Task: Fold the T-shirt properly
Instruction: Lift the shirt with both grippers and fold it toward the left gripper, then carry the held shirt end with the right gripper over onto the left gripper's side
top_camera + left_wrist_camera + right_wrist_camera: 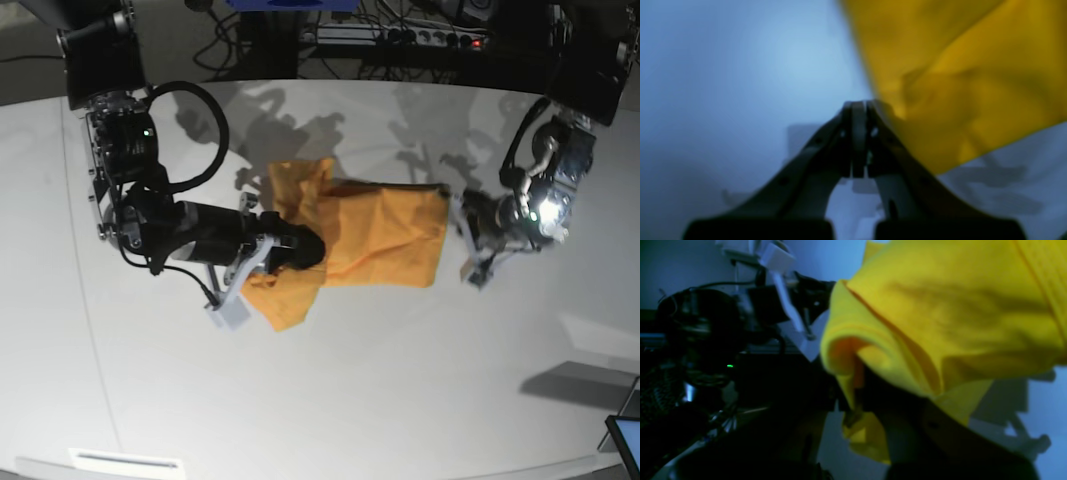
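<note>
The orange-yellow T-shirt (pixel 385 240) lies partly folded and bunched in the middle of the white table (pixel 350 400). My right gripper (pixel 312 250) is over the shirt's left part. In the right wrist view it (pixel 853 410) is shut on a bunched fold of the T-shirt (pixel 940 306), with cloth draped over the fingers. My left gripper (pixel 462 235) sits just off the shirt's right edge. In the left wrist view it (pixel 858 106) is shut, with nothing seen between the fingers, and the T-shirt (pixel 957 83) lies blurred against its right side.
A power strip and cables (pixel 400 35) run along the table's back edge. The corner of a dark screen-like object (pixel 625 430) shows at the front right. A white label (pixel 125 460) lies by the front left edge.
</note>
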Controlling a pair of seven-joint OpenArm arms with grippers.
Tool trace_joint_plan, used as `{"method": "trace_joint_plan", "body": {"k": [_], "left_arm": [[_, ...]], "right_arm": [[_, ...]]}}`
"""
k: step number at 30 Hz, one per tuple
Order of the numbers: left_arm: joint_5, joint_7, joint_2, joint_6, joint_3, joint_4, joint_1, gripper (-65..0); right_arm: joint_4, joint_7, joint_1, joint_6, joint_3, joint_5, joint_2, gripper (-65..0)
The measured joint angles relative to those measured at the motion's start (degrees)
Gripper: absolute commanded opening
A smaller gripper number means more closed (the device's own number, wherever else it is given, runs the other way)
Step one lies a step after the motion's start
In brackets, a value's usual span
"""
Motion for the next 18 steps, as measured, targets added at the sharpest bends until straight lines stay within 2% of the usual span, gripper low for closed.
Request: {"method": "trace_joint_plan", "body": {"k": [6, 11, 14, 18], "left_arm": [[10.21, -1.42, 2.45, 0.13, -0.44, 0.66, 2.6, -65.0], [10.69, -1.38, 3.76, 0.24, -0.76, 0.66, 2.43, -65.0], [10.97, -1.05, 4.48, 0.39, -0.79, 0.79, 2.21, -65.0], [10.99, -0.94, 5.09, 0.39, -0.81, 0.83, 2.1, -65.0]], "right_arm": [[-0.02, 0.17, 0.15, -0.07, -0.04, -0.17, 0.09, -64.7], [0.09, -0.04, 0.15, -5.31, -0.17, -0.2, -2.78, -64.7], [1.33, -0.26, 0.22, -6.19, -0.33, -0.15, -3.98, -64.7], [1.55, -0.13, 1.79, -6.27, -3.93, -0.17, -4.42, -64.7]]}}
